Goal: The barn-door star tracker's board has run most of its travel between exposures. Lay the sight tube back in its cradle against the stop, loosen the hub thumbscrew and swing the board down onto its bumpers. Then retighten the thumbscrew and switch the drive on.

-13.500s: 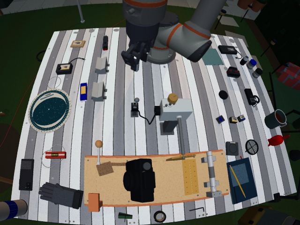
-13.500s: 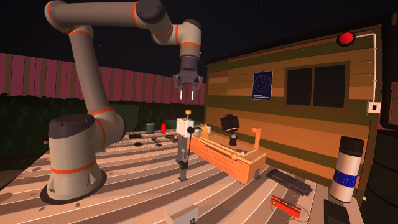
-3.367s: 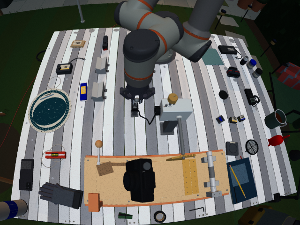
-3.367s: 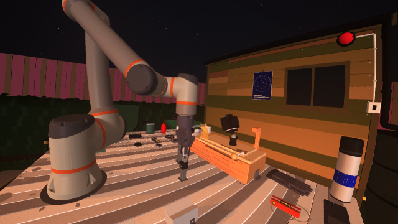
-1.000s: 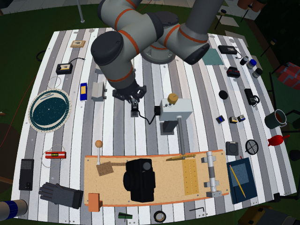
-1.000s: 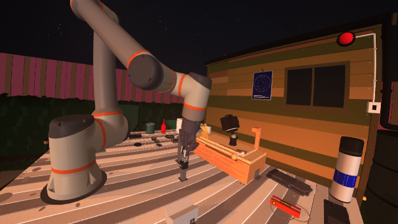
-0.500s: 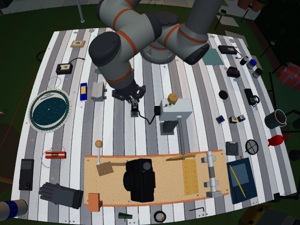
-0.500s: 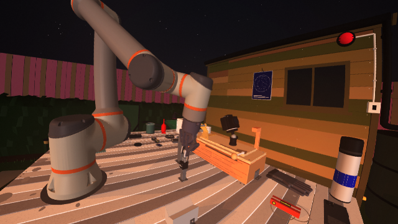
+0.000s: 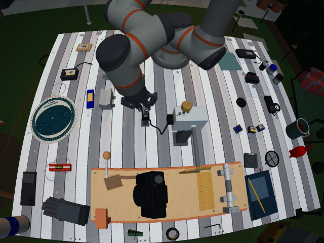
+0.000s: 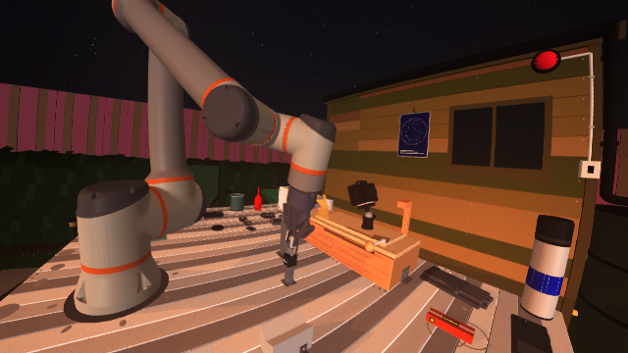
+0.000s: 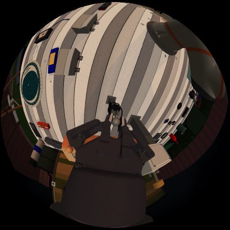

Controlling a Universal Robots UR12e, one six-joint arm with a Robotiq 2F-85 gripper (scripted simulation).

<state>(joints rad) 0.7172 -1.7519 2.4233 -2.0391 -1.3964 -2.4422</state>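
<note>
My gripper [image 9: 143, 109] [image 10: 292, 241] [image 11: 116, 121] points down over the drive switch [image 9: 145, 118] [image 10: 289, 267], a small black box on a grey post joined by a black cable to the grey drive box [image 9: 190, 117]. The switch's lever, tipped with a pale ball [image 11: 116, 121], sits between my fingers. The tracker board [image 9: 167, 192] [image 10: 360, 242] lies flat at the near side with the black camera [image 9: 151, 193] on it. The sight tube [image 9: 228, 185] lies in its cradle at the board's right end. The thumbscrew with its round knob [image 9: 106, 155] stands on top of the grey drive box. My gripper is closed on the switch lever.
The round star chart [image 9: 53, 119] lies at the left, with a blue card [image 9: 90, 99] and a grey bracket [image 9: 106, 98] beside it. A glove [image 9: 65, 210], red level [image 9: 60, 167] and dark notebook [image 9: 261, 195] lie around the board.
</note>
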